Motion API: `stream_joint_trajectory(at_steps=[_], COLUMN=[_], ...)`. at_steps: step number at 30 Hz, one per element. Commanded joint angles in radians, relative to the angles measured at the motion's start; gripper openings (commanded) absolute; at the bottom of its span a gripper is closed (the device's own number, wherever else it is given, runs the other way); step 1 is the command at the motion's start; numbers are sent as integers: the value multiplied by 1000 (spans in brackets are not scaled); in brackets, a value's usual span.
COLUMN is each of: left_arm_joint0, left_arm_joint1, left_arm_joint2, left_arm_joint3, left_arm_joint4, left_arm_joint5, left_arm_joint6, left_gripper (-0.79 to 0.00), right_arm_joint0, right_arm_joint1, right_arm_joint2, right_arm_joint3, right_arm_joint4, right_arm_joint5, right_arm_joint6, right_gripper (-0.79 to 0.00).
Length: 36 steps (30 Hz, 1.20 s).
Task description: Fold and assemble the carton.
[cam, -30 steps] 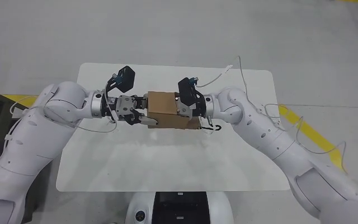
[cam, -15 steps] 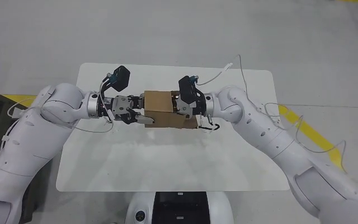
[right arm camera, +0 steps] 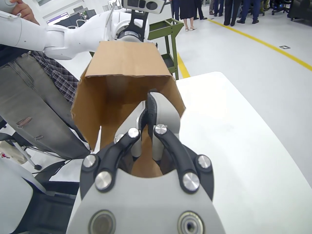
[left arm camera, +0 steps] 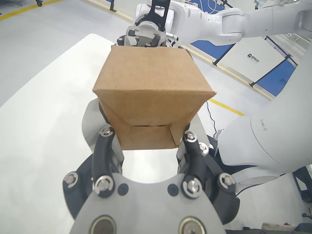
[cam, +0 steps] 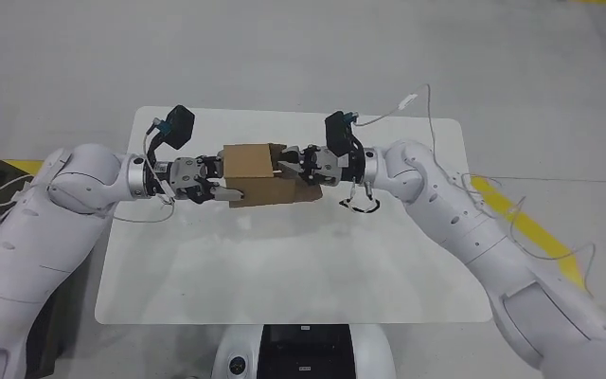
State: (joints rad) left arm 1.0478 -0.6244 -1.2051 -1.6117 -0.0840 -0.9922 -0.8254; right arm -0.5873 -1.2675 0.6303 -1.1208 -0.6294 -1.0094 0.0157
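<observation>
The carton (cam: 254,173) had moved toward the left edge of the table (cam: 284,275) since before, held up near the far edge. The left gripper (cam: 220,185) clamped its closed end, with one finger on each side. The right gripper (right arm camera: 149,113) had backed off a little, its fingers together, holding nothing.

From my console I count one carton (cam: 256,175), two grippers, the left gripper (cam: 221,181) at one end of it and the right gripper (cam: 292,169) at the other, one white table (cam: 284,275) beneath both claws, and one green cart (right arm camera: 168,31) beyond the left claw.
</observation>
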Motion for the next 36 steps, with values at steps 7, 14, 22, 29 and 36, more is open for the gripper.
stream_joint_trajectory(at_steps=[7,14,22,29,36], left_arm_joint0=[45,73,78,84,97], left_arm_joint1=[10,8,0,-3,-5], left_arm_joint2=[-64,-106,-100,-96,-98], left_arm_joint3=[11,2,-16,-28,-39], left_arm_joint4=[40,119,167,172,156], left_arm_joint5=[17,57,87,76,58], left_arm_joint6=[42,124,157,155,153], left_gripper=[-397,-406,-394,-397,-391], right_arm_joint0=[-41,-89,-124,-127,-111], right_arm_joint1=[20,34,32,27,10], right_arm_joint2=[78,112,109,126,111], right_arm_joint3=[-24,-105,-183,-183,-176], right_arm_joint4=[-21,-14,16,5,0], right_arm_joint5=[-3,-3,15,49,65], right_arm_joint6=[6,53,107,116,122], right_gripper=[-782,-785,-785,-785,-785])
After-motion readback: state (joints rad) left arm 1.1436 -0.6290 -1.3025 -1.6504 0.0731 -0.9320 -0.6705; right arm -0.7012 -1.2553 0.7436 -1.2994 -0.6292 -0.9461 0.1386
